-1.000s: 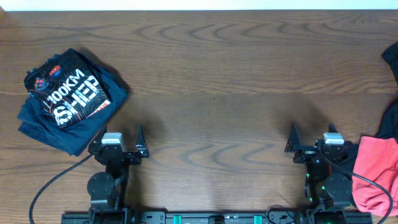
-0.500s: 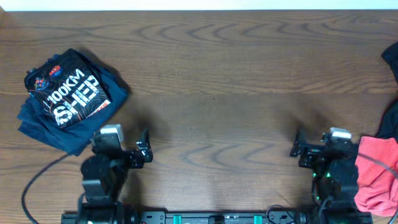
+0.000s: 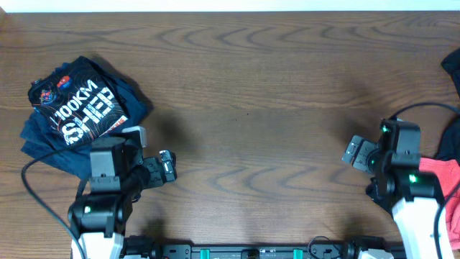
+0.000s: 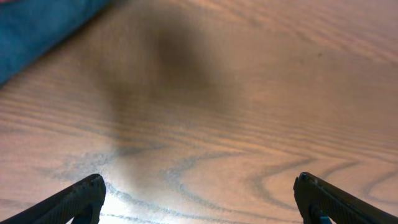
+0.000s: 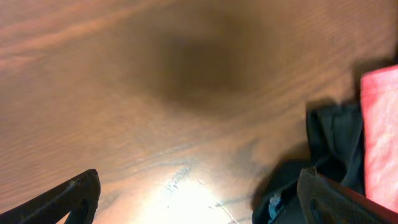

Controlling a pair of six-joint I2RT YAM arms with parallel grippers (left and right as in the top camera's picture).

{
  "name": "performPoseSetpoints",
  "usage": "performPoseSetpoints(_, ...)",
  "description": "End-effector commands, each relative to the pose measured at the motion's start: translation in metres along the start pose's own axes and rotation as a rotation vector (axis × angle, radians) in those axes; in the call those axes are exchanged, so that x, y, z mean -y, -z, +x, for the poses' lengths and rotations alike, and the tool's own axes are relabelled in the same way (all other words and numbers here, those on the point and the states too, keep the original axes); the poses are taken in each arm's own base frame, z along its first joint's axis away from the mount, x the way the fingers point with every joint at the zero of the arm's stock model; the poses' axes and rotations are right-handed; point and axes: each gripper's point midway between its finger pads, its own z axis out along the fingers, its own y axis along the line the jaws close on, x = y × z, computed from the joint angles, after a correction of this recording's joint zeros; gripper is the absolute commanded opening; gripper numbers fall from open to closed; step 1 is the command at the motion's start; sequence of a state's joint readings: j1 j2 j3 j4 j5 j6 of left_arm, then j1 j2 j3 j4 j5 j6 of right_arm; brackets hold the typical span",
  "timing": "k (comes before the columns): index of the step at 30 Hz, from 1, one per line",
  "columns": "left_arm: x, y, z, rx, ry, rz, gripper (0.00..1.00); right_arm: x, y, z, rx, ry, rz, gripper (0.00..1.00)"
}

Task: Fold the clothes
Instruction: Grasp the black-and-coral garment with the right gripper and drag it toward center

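**Navy tee [image 3: 79, 115] far left, red and black clothes hard right**

Both pincers gape wide, holding nothing. The right pincer [image 3: 356, 152] sits just left of the red garment [image 3: 445, 173] and black tee [image 5: 333, 143], so I'd guess that arm grabs next. The left pincer [image 3: 167, 167] is near-right of the navy tee. Its print reads "100KM", then "SHEP"

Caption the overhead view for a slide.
Open left gripper and right gripper poised over the wooden table; navy 100KM tee bunched far left, red garment at right edge.
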State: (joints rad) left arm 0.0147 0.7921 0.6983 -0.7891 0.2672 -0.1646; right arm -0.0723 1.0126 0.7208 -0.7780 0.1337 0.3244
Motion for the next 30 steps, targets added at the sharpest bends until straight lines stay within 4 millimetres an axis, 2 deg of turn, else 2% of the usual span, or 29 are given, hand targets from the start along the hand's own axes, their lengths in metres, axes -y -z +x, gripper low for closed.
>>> performPoseSetpoints(1, 0.003, -0.001, -0.001, -0.026, 0.015, 0.010, 0.98, 0.032, -0.014, 0.013, -0.085, -0.160, 0.170, 0.99)
performPoseSetpoints(4, 0.003, -0.003, 0.001, -0.039, 0.017, 0.007, 0.98, 0.063, -0.023, 0.037, -0.181, -0.289, 0.327, 0.99)
performPoseSetpoints(9, 0.003, -0.003, 0.000, -0.038, 0.017, 0.007, 0.98, 0.090, -0.036, 0.060, -0.260, -0.389, 0.430, 0.99)
performPoseSetpoints(13, 0.003, -0.003, 0.000, -0.038, 0.017, 0.007, 0.98, 0.102, -0.051, 0.076, -0.267, -0.437, 0.446, 0.91)
performPoseSetpoints(16, 0.003, -0.003, 0.000, -0.038, 0.017, 0.007, 0.98, 0.100, -0.063, 0.090, -0.278, -0.453, 0.423, 0.77)
performPoseSetpoints(17, 0.003, -0.003, 0.000, -0.038, 0.017, 0.007, 0.98, 0.098, -0.067, 0.092, -0.279, -0.457, 0.409, 0.68)
performPoseSetpoints(19, 0.003, -0.003, 0.000, -0.038, 0.017, 0.007, 0.98, 0.092, -0.073, 0.093, -0.274, -0.469, 0.370, 0.36)
performPoseSetpoints(20, 0.003, -0.003, 0.000, -0.038, 0.017, 0.007, 0.98, 0.086, -0.076, 0.092, -0.274, -0.479, 0.329, 0.05)
performPoseSetpoints(21, 0.003, -0.003, 0.001, -0.038, 0.017, 0.007, 0.98, 0.078, -0.078, 0.089, -0.277, -0.478, 0.284, 0.01)
performPoseSetpoints(22, 0.003, -0.003, 0.001, -0.038, 0.017, 0.007, 0.98, 0.064, -0.082, 0.084, -0.281, -0.445, 0.190, 0.01)
performPoseSetpoints(24, 0.003, -0.003, 0.000, -0.038, 0.017, 0.007, 0.98, 0.014, -0.087, 0.066, -0.266, -0.294, -0.111, 0.01)
performPoseSetpoints(25, 0.003, -0.003, 0.000, -0.038, 0.017, 0.007, 0.98, -0.017, -0.082, 0.058, -0.248, -0.213, -0.286, 0.01)
performPoseSetpoints(27, 0.003, -0.003, 0.000, -0.035, 0.016, 0.008, 0.98, -0.064, -0.067, 0.047, -0.208, -0.084, -0.545, 0.01)
performPoseSetpoints(30, 0.003, -0.003, 0.000, -0.035, 0.016, 0.008, 0.98, -0.118, -0.041, 0.040, -0.157, 0.057, -0.782, 0.01)
